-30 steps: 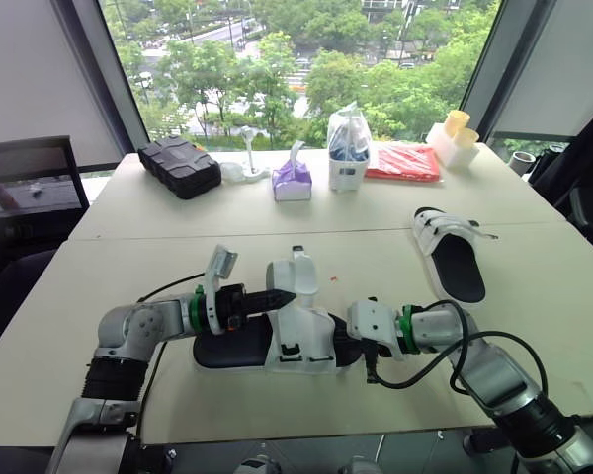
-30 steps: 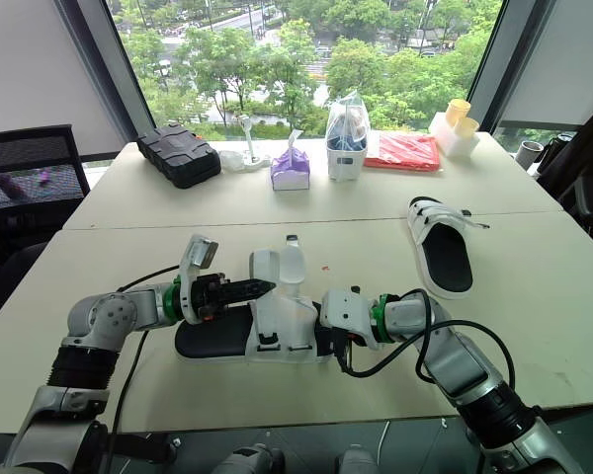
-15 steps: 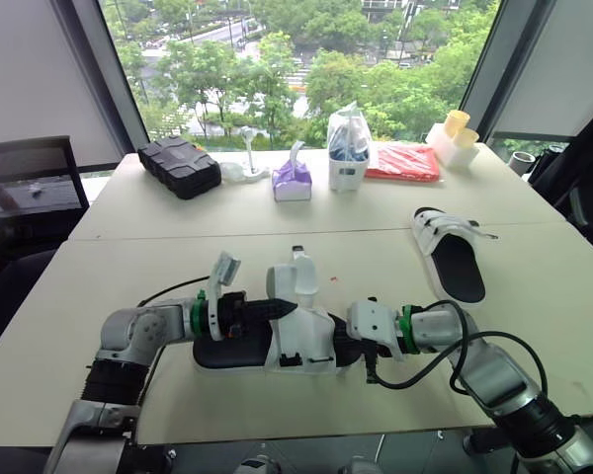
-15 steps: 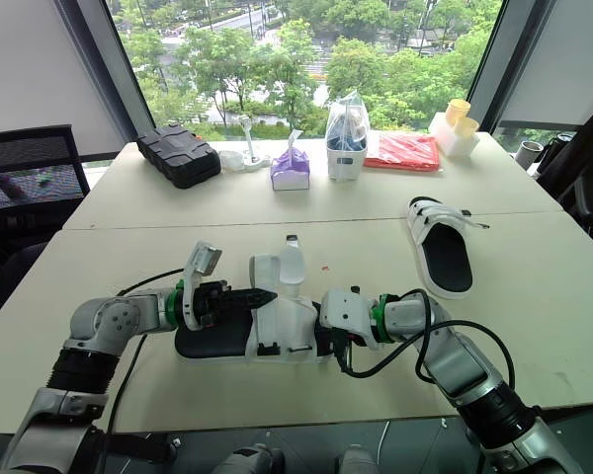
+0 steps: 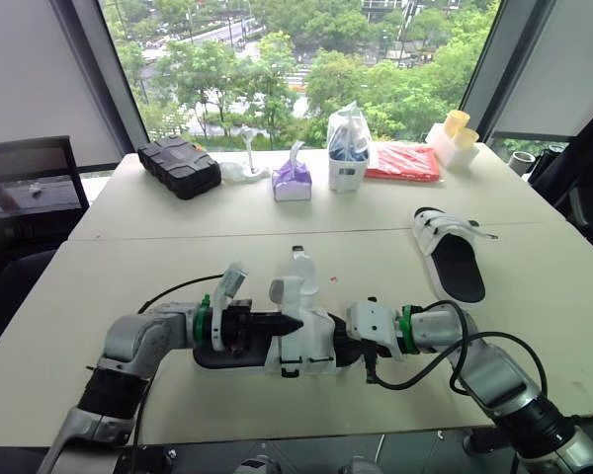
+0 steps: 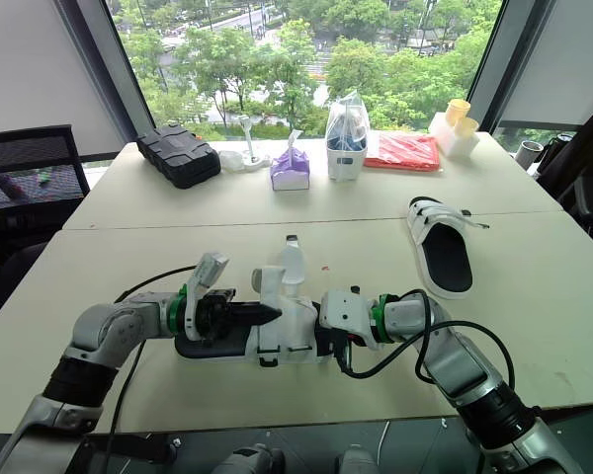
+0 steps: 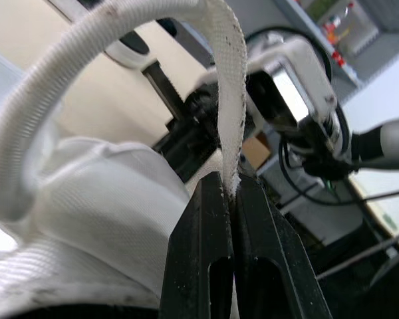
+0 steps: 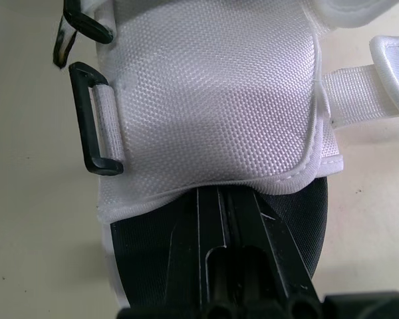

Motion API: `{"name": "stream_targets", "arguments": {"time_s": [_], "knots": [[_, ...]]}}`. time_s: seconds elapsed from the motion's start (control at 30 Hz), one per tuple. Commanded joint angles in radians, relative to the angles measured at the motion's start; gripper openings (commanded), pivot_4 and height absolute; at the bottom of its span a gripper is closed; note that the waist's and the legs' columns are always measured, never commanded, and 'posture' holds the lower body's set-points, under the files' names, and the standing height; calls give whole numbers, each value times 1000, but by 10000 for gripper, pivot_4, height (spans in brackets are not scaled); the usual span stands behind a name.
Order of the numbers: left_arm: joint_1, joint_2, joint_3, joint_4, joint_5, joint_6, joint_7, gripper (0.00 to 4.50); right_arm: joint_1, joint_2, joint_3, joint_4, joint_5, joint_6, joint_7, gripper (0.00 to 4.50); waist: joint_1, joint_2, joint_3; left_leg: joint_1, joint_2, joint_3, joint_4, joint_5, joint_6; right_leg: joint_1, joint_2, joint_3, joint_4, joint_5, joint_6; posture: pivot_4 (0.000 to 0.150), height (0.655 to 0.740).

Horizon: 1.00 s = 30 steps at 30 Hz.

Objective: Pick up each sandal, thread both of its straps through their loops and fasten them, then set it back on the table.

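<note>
Left wrist view: strap [image 7: 229, 100], judged floppy, is pinched near its tip by the left gripper [image 7: 229, 199]. Sandal [image 5: 298, 341], at counter's [image 5: 128, 267] 6 o'clock, is braced at its stiffer sole [image 8: 136, 246] by the right gripper [image 8: 219, 199].

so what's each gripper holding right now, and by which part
The left gripper pinches the near sandal's white strap by its tip. The right gripper only braces that sandal's black sole at one end.
</note>
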Motion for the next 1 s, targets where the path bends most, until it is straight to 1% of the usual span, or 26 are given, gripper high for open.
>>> {"name": "stream_targets", "arguments": {"time_s": [0.03, 0.2, 0.4, 0.5, 0.53, 0.6, 0.67, 0.73, 0.8, 0.9, 1.0], "knots": [[33, 23, -33, -49, 50, -71, -22, 854, 9, -3, 13, 3, -20, 8, -14, 0, 0, 0, 0, 0, 0, 0, 0, 0, 0, 0, 0, 0, 0, 0, 0, 1500, 7400], [67, 33, -36, -73, 79, -132, -21, 854, 10, -3, 15, 4, -20, 7, -16, 0, 0, 0, 0, 0, 0, 0, 0, 0, 0, 0, 0, 0, 0, 0, 0, 1500, 7400], [93, 65, -32, -106, 92, -141, -8, 854, 10, -4, 15, 1, -18, 10, -16, 0, -1, 0, 0, 0, 0, 0, -1, 0, 0, 0, 0, 0, 0, 0, 0, 1500, 7400], [102, 71, -26, -115, 106, -152, 21, 9165, 10, -4, 16, 2, -18, 9, -17, 0, -1, 0, 0, 0, 0, 0, -1, 0, 0, 0, 0, 0, 0, 0, 0, 1500, 7400], [108, 73, -21, -121, 107, -159, 26, 13522, 10, -4, 16, 3, -18, 9, -17, 0, 0, 0, 0, 0, 0, 0, -1, 0, 0, 0, 0, 0, 0, 0, 0, 1500, 7400], [132, 80, 0, -154, 104, -173, 40, 24263, 13, -5, 16, -2, -18, 10, -17, 0, 0, 0, 0, 0, 0, 0, -1, 0, 0, 0, 0, 0, 0, 0, 0, 1500, 7400], [152, 84, 30, -188, 90, -178, 61, 34074, 15, -5, 16, -3, -17, 11, -18, 0, 0, 0, 0, 0, 0, 0, 0, 0, 0, 0, 0, 0, 0, 0, 0, 1500, 7400], [169, 92, 80, -232, 54, -158, 87, 44191, 16, -6, 16, -3, -16, 11, -19, 0, 1, 0, 0, 0, 0, 0, -1, 0, 0, 0, 0, 0, 0, 0, 0, 1500, 7400], [201, 112, 136, -285, 6, -123, 112, 44709, 22, -7, 15, -6, -15, 13, -21, 0, 0, 0, 0, 0, 0, 0, 0, 0, 0, 0, 0, 0, 0, 0, 0, 1500, 7400], [300, 152, 183, -371, -52, -82, 124, 44709, 23, -7, 17, -7, -15, 12, -22, 0, -2, 1, 0, 0, 0, 0, -1, 0, 0, -1, 0, 0, 0, 0, 0, 1500, 7400], [359, 166, 200, -413, -72, -80, 140, 44709, 28, -8, 17, -10, -15, 12, -24, 0, 2, 0, 0, 0, 0, 0, -2, 0, 0, -1, 0, 0, -1, 0, 0, 1500, 7400]]}}
